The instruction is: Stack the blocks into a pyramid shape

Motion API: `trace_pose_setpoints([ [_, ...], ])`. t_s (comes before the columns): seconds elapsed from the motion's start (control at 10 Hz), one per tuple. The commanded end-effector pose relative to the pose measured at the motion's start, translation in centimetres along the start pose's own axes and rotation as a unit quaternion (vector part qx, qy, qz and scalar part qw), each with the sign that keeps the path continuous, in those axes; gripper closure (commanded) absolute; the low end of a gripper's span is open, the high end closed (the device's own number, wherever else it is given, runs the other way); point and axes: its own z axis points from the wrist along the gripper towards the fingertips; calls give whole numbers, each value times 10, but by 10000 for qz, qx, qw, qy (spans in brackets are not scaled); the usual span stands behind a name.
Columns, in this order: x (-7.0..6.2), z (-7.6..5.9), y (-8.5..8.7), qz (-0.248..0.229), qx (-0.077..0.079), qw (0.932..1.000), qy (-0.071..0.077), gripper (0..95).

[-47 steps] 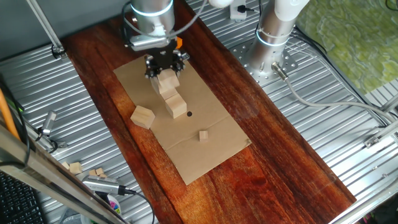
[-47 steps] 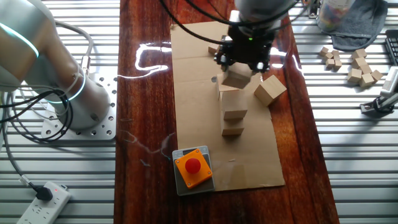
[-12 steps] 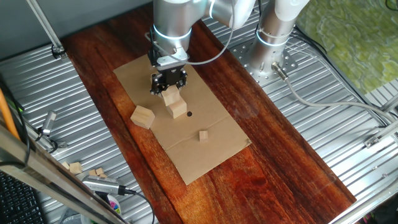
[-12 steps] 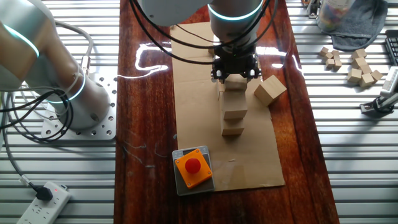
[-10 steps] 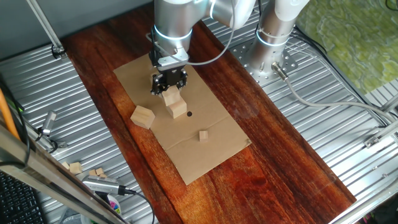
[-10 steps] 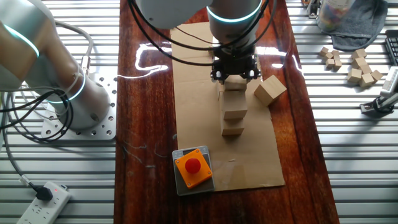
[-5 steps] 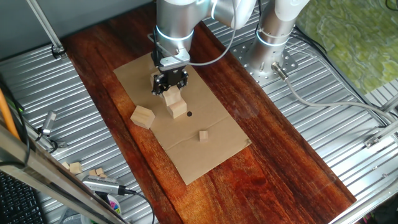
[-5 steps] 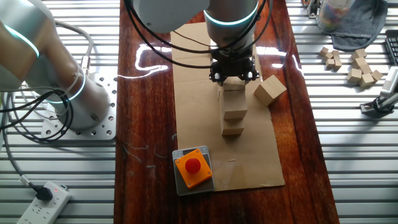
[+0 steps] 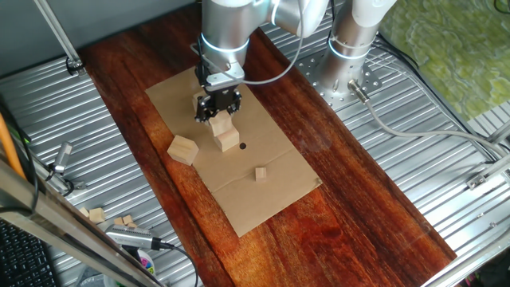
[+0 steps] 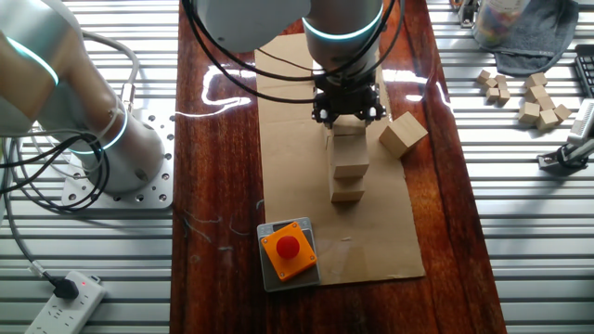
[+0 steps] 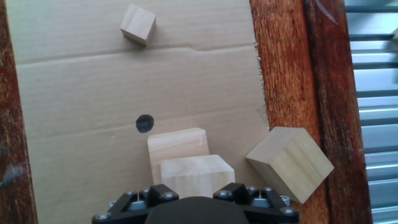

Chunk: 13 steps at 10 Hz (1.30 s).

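blocks (image 10: 350, 169) — plain, unlabelled, tool (image 10: 348, 116) above

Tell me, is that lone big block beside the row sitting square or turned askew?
Askew. The lone block lies across the cardboard's edge and is rotated against the aligned row of blocks.

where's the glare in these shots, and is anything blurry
The other fixed view: bright white glare streaks on the glossy wooden table left of the cardboard sheet. One fixed view: even light, only a dull sheen on the wood. Hand view: sharp, with the loose block casting a soft shadow; the fingers are in sight at the bottom edge.
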Motion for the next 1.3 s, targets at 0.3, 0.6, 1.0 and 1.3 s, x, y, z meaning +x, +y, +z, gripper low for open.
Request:
trace_pose_setpoints([
  [0.3, 1, 2, 0, -79, 116, 9999, -5, 950],
  [0.6, 2, 3, 0, -75, 119, 9999, 0, 950],
  [1.0, 2, 3, 0, -97, 121, 9999, 43, 950],
  [1.3, 4, 5, 1, -77, 119, 9999, 85, 950],
])
